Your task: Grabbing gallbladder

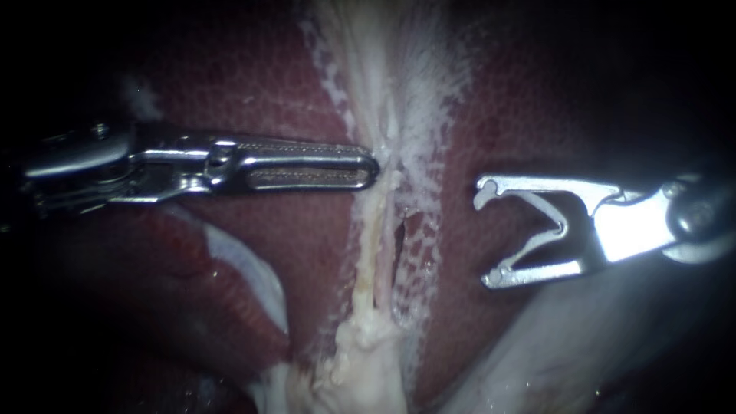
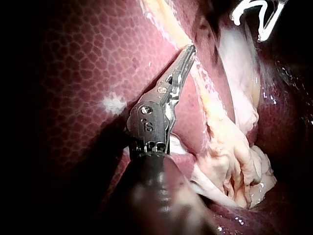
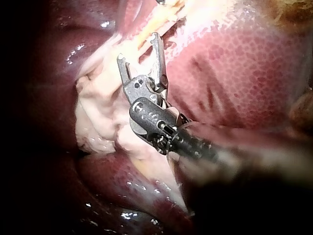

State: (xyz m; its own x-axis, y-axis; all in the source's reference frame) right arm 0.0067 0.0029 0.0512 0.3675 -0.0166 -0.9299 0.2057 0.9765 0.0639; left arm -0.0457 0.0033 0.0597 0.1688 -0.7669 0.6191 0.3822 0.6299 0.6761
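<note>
Reaching in from nine o'clock, the left instrument [image 1: 372, 165] had its jaws pressed together, tip touching a pale strip [image 1: 376, 230] on the liver [image 1: 253, 77]. The right instrument [image 1: 487, 234], from three o'clock, had jaws spread wide, holding an open clip. The pale gallbladder [image 1: 529, 353] lay at twelve o'clock. The left wrist view showed the left jaws closed. The right wrist view showed the right jaws apart.

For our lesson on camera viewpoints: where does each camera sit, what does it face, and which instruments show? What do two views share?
Endoscope view: near the tissue, facing a pale strand on the liver; left instrument and right instrument both show.
Left wrist view: on the left arm, along the left instrument toward the liver.
Right wrist view: on the right arm, along the right instrument's open end effector.
Shared: the pale strand.
</note>
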